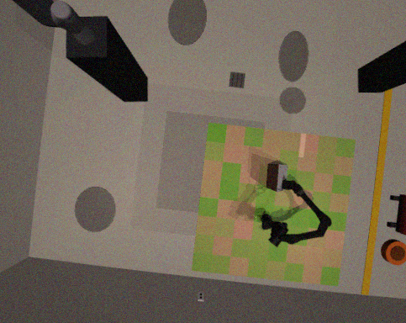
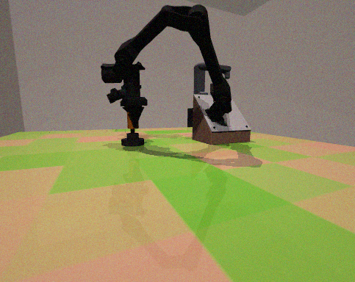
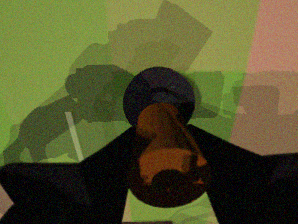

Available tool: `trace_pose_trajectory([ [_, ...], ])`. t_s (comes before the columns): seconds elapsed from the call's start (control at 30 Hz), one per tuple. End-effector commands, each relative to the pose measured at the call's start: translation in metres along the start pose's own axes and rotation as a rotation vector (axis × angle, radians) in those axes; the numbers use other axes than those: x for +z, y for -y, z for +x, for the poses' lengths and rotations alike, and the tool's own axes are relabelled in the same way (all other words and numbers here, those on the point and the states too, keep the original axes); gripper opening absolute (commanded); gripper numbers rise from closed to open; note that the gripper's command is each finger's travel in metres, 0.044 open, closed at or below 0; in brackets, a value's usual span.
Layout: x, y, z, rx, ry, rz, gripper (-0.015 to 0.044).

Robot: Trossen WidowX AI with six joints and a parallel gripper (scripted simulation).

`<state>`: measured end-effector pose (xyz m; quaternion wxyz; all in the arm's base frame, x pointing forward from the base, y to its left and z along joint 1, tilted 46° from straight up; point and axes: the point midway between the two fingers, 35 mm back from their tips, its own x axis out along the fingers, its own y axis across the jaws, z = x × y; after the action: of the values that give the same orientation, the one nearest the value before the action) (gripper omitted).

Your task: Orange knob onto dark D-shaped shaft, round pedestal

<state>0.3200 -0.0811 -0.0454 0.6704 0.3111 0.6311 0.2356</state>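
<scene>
Above the round pedestal (image 1: 261, 211) (image 2: 132, 141) (image 3: 159, 80), the orange knob (image 2: 129, 120) (image 3: 167, 160) is pinched between the two fingers of the gripper (image 1: 265, 219) (image 2: 133, 119) (image 3: 161, 130), its lower end at or very near the top of the dark shaft (image 2: 132, 131). Exterior view: the wrist points straight down and the knob stands roughly upright; presumably this puts the bore parallel to the shaft, so that a plain descent could seat it. A short length of shaft shows between knob and pedestal, hence not seated. Whether the shaft tip has entered the hole cannot be told. Wrist view: fingers bear on opposite sides of the knob, a grip that should let a turn of the wrist carry the knob round with it; the knob hides the shaft, and neither flat can be read. Arm arches high from the sloped mount (image 1: 277, 177) (image 2: 221, 136), which likely leaves room to press down from above. Judgement: knob brought over the shaft, the angular match still to be found. Next, light downward pressure with small turns until it drops, then push fully down and release. Risks: jamming on a mismatched flat, or the knob slipping or tilting in the grip if pressed too hard.
</scene>
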Motion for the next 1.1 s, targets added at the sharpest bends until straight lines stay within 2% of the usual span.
trace_pose_trajectory([
  [0.0, 0.0015, -0.0004, -0.0043, -0.003, 0.008, -0.098, 0.0],
  [1.07, 0.0021, 0.0014, -0.0019, -0.003, 0.008, -0.098, 0.0],
])
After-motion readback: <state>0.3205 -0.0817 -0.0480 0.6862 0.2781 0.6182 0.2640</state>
